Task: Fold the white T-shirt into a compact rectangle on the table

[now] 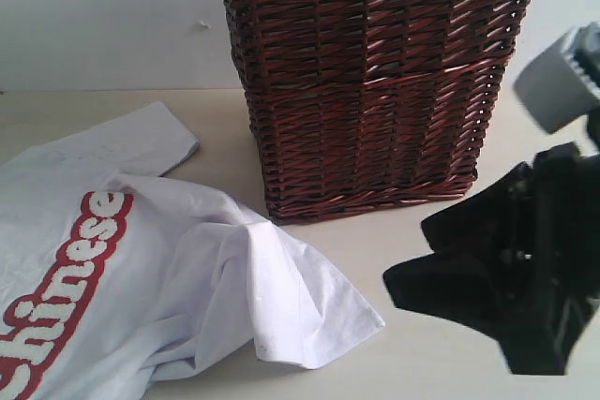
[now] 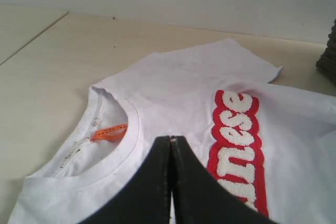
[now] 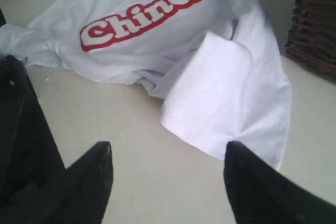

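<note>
On the broad pale beige table (image 1: 366,245), the white short-sleeved cotton T-shirt (image 1: 159,269) lies rumpled and face up, its fuzzy red-outlined "Chinese" lettering (image 3: 152,11) showing. Its bottom end bunches toward a dark brown wicker basket with cream lace trim (image 1: 375,91), which stands just behind the shirt. Right gripper (image 3: 168,148), black, has its jaws spread wide with nothing between them, poised well above the table near the shirt's bottom end. Left gripper (image 2: 170,148) hangs over the shirt's chest just below the collar (image 2: 123,156) and the small orange tag (image 2: 109,132), its jaws pressed together with nothing visible between them.
</note>
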You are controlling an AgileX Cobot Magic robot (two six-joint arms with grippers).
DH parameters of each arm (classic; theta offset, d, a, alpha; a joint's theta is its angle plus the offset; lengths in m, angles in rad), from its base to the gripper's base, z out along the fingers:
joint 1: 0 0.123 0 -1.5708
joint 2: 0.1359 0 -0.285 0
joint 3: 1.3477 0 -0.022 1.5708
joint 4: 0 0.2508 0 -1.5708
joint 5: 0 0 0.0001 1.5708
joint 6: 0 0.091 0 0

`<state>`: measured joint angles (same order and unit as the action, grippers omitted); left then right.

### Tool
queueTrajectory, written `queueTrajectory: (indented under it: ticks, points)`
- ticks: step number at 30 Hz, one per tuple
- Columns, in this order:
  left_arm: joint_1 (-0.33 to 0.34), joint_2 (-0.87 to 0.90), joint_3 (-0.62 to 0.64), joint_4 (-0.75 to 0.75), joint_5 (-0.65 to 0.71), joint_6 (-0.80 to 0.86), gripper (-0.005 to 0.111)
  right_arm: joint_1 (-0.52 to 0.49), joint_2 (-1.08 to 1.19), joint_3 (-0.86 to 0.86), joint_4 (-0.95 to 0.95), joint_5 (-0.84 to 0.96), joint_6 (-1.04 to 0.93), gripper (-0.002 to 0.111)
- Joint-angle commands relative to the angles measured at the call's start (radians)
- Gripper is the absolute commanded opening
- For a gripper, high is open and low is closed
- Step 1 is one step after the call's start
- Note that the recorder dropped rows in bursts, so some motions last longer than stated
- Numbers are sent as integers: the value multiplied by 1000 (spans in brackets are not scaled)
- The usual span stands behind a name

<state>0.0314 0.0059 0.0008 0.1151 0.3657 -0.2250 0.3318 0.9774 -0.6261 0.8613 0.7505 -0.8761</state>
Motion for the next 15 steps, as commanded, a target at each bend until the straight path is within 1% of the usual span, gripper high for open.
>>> queueTrajectory:
  ticks: [1, 2, 3, 6, 8, 10, 11, 13, 14, 15]
  points:
    - [4, -6, -1, -4, -8, 4, 0, 239, 333, -30, -27, -300, -21, 68]
    - [4, -6, -1, -4, -8, 4, 0, 291, 473, -86, -46, -390, -15, 68]
    - [4, -6, -1, -4, -8, 4, 0, 314, 562, -138, -18, -413, -9, 68]
    - [4, -6, -1, -4, -8, 4, 0, 345, 703, -249, 1, -409, 19, 67]
    - [4, -6, -1, -4, -8, 4, 0, 349, 783, -304, -49, -421, 103, 65]
    - [4, -6, -1, -4, -8, 4, 0, 349, 835, -328, -176, -451, 251, 52]
    - [4, -6, -1, -4, -8, 4, 0, 349, 845, -340, -284, -449, 344, 33]
    - [4, -6, -1, -4, -8, 4, 0, 349, 845, -352, -416, -408, 425, 8]
    - [4, -6, -1, -4, -8, 4, 0, 349, 835, -369, -542, -349, 467, 0]
    - [4, -6, -1, -4, -8, 4, 0, 349, 824, -379, -612, -318, 506, 0]
